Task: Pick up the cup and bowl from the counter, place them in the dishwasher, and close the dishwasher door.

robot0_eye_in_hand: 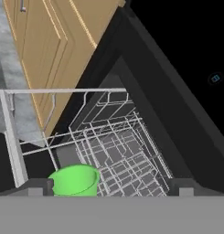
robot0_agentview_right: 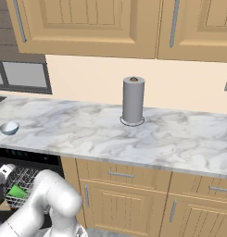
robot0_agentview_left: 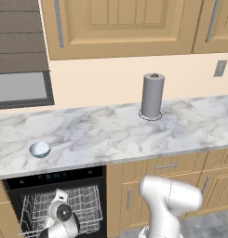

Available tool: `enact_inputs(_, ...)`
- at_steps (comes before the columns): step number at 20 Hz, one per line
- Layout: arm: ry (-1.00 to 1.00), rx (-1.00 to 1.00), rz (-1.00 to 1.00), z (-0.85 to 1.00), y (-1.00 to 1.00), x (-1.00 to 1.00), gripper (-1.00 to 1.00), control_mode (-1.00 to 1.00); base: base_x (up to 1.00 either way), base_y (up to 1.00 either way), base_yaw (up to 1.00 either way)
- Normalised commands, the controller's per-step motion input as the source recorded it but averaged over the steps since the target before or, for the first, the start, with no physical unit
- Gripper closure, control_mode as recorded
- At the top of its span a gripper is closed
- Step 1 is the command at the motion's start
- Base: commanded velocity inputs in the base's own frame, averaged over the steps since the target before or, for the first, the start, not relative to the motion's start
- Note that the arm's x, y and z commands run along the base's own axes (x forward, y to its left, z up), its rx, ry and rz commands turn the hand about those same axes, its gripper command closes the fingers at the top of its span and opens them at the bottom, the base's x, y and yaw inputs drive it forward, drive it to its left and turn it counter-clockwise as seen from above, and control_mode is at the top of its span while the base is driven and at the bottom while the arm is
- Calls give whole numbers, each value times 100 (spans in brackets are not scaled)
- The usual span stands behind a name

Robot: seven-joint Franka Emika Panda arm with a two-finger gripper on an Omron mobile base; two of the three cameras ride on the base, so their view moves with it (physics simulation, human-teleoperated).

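Observation:
The green cup [robot0_eye_in_hand: 75, 181] lies tipped over in the white wire rack [robot0_eye_in_hand: 118, 151] of the open black dishwasher [robot0_agentview_left: 55, 177]. My gripper [robot0_eye_in_hand: 111, 187] hovers just over the rack, open. The cup sits by its left fingertip [robot0_eye_in_hand: 39, 186] and nothing is gripped. From the right base view the cup [robot0_agentview_right: 16, 191] shows green through the rack wires beside my hand [robot0_agentview_right: 0, 185]. The pale bowl [robot0_agentview_left: 40, 149] rests on the marble counter [robot0_agentview_left: 110, 135] above the dishwasher, and appears at the far left [robot0_agentview_right: 9, 127] in the right base view. The dishwasher door is partly in view, folded down open beneath the rack.
A tall grey paper-towel roll [robot0_agentview_left: 152, 95] stands at the back of the counter near the wall. Tan cabinet doors [robot0_agentview_left: 157, 186] flank the dishwasher on its right, and upper cabinets [robot0_agentview_left: 120, 23] hang above. My arm's white elbow [robot0_agentview_left: 170, 197] fills the foreground.

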Motion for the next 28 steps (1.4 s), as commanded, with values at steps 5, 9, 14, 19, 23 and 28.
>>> enact_inputs(5, -4, -9, 0, 72, 17, -31, -100, -100, 0, 0, 0)
enact_inputs(9, 0, -18, 0, 49, 11, -39, -100, -100, 0, 0, 0)
enact_inputs(14, 0, -22, 0, 66, 4, -46, -100, -100, 0, 0, 0)
enact_inputs(19, -2, -17, -1, 67, 0, -31, -100, -100, 0, 0, 0)
enact_inputs(23, -3, -11, -4, 66, 0, -13, -100, -100, 0, 0, 0)
enact_inputs(28, -3, -9, -5, 64, 0, -2, -100, -100, 0, 0, 0)
